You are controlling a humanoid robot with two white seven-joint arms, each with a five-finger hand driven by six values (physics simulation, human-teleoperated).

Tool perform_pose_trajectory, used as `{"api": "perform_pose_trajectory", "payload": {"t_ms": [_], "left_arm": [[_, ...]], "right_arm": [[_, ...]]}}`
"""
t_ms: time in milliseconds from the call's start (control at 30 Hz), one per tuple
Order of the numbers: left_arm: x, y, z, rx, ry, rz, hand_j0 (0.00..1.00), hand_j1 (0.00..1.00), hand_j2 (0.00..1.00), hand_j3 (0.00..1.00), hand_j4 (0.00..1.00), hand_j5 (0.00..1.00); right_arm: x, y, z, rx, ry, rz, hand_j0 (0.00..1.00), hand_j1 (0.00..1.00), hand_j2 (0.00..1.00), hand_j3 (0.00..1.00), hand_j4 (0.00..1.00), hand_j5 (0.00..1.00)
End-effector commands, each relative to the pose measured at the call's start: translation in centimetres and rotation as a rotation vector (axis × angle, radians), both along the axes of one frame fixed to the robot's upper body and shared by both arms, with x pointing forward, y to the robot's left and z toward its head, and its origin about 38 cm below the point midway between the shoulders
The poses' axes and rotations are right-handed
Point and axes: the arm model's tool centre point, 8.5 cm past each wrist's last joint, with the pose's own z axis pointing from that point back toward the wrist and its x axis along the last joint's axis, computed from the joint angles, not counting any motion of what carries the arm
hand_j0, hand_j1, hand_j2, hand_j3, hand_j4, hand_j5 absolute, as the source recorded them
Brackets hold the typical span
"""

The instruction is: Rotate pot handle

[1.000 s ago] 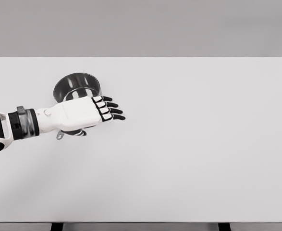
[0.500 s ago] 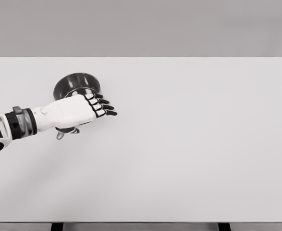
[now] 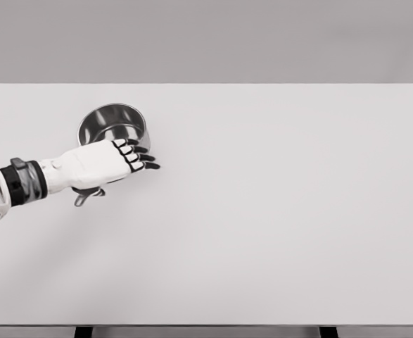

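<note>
A shiny steel pot [image 3: 112,121] stands on the white table [image 3: 276,211] at the left. Its handle [image 3: 80,200] runs toward me and to the left; only the end shows below my wrist. My left hand [image 3: 144,158] lies across the handle just in front of the pot, palm down. Its fingers [image 3: 131,156] reach to the right past the pot wall, loosely bent and not wrapped round anything. The thumb is tucked under the palm next to the handle. Whether the palm touches the handle is hidden.
The table's left edge is close to my left forearm [image 3: 23,182]. Wide bare tabletop stretches to the right and toward the front edge.
My left hand has drawn back to the left and its fingers have bent a little. The handle's end has shifted slightly left.
</note>
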Motion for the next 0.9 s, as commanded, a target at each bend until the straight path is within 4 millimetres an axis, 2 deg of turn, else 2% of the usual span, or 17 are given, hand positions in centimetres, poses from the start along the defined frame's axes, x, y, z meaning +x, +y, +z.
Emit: {"api": "perform_pose_trajectory", "payload": {"t_ms": [0,200,867], "left_arm": [[0.1,0.6,0.2,0.013,-0.002,0.015,1.00,1.00,1.00,1.00,1.00,1.00],[0.3,1.9,0.7,0.037,-0.011,0.055,1.00,1.00,1.00,1.00,1.00,1.00],[0.6,3.3,1.7,0.048,-0.036,0.095,1.00,1.00,1.00,1.00,1.00,1.00]], "right_arm": [[0.0,0.0,0.0,0.000,0.001,0.000,1.00,1.00,1.00,1.00,1.00,1.00],[0.0,0.0,0.0,0.000,0.001,0.000,1.00,1.00,1.00,1.00,1.00,1.00],[0.0,0.0,0.0,0.000,0.001,0.000,1.00,1.00,1.00,1.00,1.00,1.00]]}}
